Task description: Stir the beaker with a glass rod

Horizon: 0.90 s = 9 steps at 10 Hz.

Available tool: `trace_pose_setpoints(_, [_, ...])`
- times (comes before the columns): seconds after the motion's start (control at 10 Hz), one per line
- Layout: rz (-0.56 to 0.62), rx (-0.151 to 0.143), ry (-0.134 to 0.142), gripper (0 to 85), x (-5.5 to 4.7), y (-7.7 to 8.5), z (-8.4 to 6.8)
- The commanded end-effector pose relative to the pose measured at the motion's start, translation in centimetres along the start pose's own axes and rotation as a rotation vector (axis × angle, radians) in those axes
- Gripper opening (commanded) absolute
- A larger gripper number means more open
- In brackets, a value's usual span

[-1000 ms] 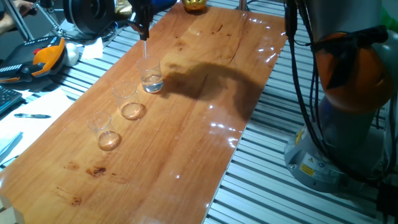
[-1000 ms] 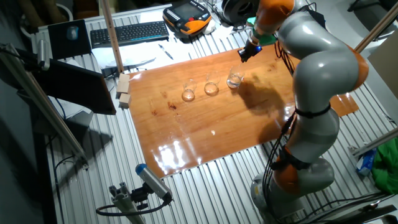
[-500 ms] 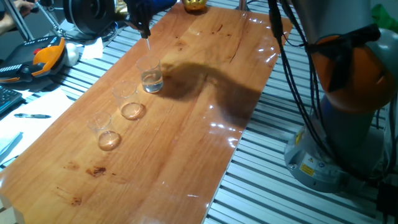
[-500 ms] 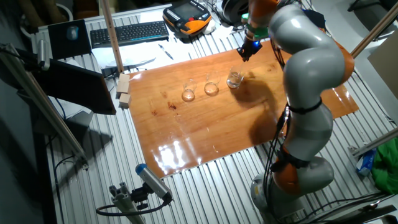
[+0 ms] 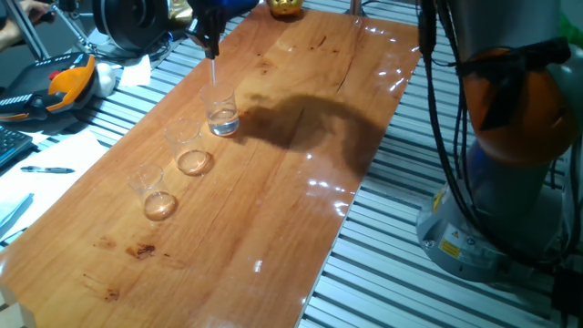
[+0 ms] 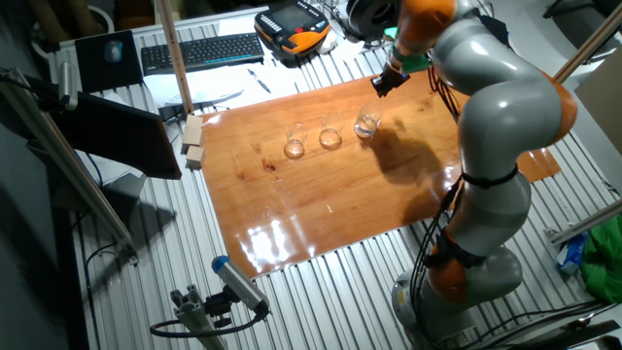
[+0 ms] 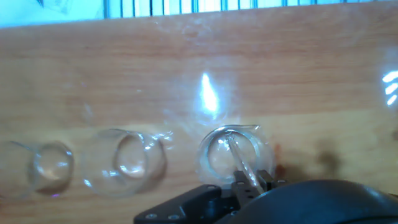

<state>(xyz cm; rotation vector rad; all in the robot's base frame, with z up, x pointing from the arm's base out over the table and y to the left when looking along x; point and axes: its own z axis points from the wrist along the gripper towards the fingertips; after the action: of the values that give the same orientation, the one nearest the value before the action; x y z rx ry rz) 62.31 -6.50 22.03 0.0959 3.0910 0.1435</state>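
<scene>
The worktop (image 5: 301,173) is reddish varnished wood, glossy enough to throw back white lamp glare, with dark knots in the grain. Around it runs ribbed grey metal (image 5: 401,273), matt. The beaker (image 5: 221,112) is clear, smooth glass with a silvery bottom; its two neighbours (image 5: 189,148) (same glass) look amber at the base. The rod (image 7: 239,160) is transparent glass. The arm (image 6: 496,97) wears smooth, satin grey and orange shells.
</scene>
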Motion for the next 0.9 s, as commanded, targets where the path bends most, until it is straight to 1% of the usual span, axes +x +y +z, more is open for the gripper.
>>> trace_pose_setpoints(0.0, [0.168, -0.089, 0.076, 0.0, 0.0, 0.0, 0.1])
trace_pose_setpoints(0.1, [0.178, -0.082, 0.121, 0.0, 0.0, 0.0, 0.0])
trace_pose_setpoints(0.2, [0.152, -0.03, 0.199, 0.0, 0.1, -0.1, -0.2])
trace_pose_setpoints(0.3, [0.105, 0.026, 0.23, 0.0, 0.1, -0.3, -0.5])
trace_pose_setpoints(0.4, [0.049, 0.076, 0.228, 0.0, 0.0, -0.3, -0.9])
trace_pose_setpoints(0.5, [-0.01, 0.13, 0.207, 0.0, -0.1, -0.4, -1.3])
trace_pose_setpoints(0.6, [-0.073, 0.163, 0.161, 0.0, -0.2, -0.4, -1.6])
trace_pose_setpoints(0.7, [-0.104, 0.166, 0.083, 0.0, -0.2, -0.4, -1.5])
trace_pose_setpoints(0.8, [-0.113, 0.16, 0.007, 0.0, -0.3, -0.3, -1.3])
